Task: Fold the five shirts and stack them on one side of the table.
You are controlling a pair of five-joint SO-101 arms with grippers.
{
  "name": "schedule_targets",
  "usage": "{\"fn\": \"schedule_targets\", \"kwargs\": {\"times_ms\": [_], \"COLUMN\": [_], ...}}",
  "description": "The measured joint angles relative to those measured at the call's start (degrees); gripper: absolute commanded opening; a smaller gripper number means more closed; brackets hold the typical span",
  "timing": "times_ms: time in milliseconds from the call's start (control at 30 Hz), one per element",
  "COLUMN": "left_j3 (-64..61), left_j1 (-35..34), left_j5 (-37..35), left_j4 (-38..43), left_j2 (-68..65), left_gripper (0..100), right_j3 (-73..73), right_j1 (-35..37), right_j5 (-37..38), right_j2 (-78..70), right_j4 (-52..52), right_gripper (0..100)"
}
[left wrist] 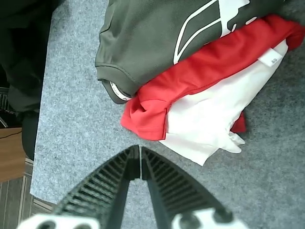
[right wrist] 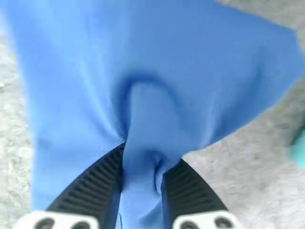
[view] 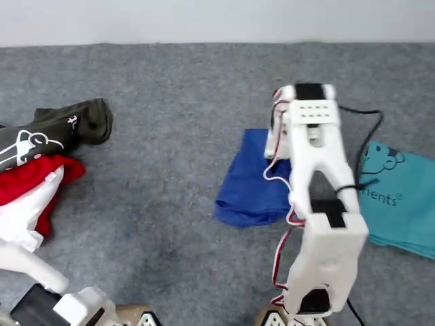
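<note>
A blue shirt [view: 251, 183] is being lifted near the table's middle, and my right gripper [right wrist: 142, 157] is shut on a fold of the blue shirt [right wrist: 143, 90], with the cloth pinched between its fingers. The right arm [view: 319, 190] hangs over the shirt's right side. A teal shirt [view: 401, 197] lies flat at the right. At the left edge sits a pile: a dark olive shirt [view: 54, 132] on a red shirt [view: 34, 176] and a white shirt [view: 20, 217]. My left gripper [left wrist: 140, 164] is shut and holds nothing, just short of the white shirt [left wrist: 214, 119], red shirt [left wrist: 200, 71] and olive shirt [left wrist: 157, 38].
Grey carpet-like cloth [view: 163, 95] covers the table, with bare room at the back and centre left. The table's edge [left wrist: 40, 143] runs near the left gripper, with floor and a dark shape beyond it. The left arm's base [view: 61, 299] sits at the front left.
</note>
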State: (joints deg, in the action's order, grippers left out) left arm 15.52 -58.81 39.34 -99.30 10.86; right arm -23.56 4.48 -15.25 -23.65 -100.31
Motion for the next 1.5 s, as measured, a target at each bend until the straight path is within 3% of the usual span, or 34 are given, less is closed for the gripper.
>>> {"fn": "schedule_targets", "kwargs": {"times_ms": [567, 867, 1067, 1367, 1500], "left_j3": [0.00, 0.00, 0.00, 0.00, 0.00], "left_j1": [0.00, 0.00, 0.00, 0.00, 0.00], "left_j5": [0.00, 0.00, 0.00, 0.00, 0.00], "left_j4": [0.00, 0.00, 0.00, 0.00, 0.00], "left_j2": [0.00, 0.00, 0.00, 0.00, 0.00], "left_gripper": [2, 2, 2, 2, 2], "right_j3": [0.09, 0.09, 0.09, 0.09, 0.09], "right_j1": [-18.99, -29.80, -35.16, -41.58, -42.81], "right_j5": [25.32, 33.58, 36.66, 43.69, 47.21], "right_j2": [22.42, 21.98, 13.89, 3.96, 3.25], "right_j4": [-0.18, -0.18, 0.26, 13.98, 16.97], "right_gripper": [0.9, 0.9, 0.9, 2.1, 17.3]}}
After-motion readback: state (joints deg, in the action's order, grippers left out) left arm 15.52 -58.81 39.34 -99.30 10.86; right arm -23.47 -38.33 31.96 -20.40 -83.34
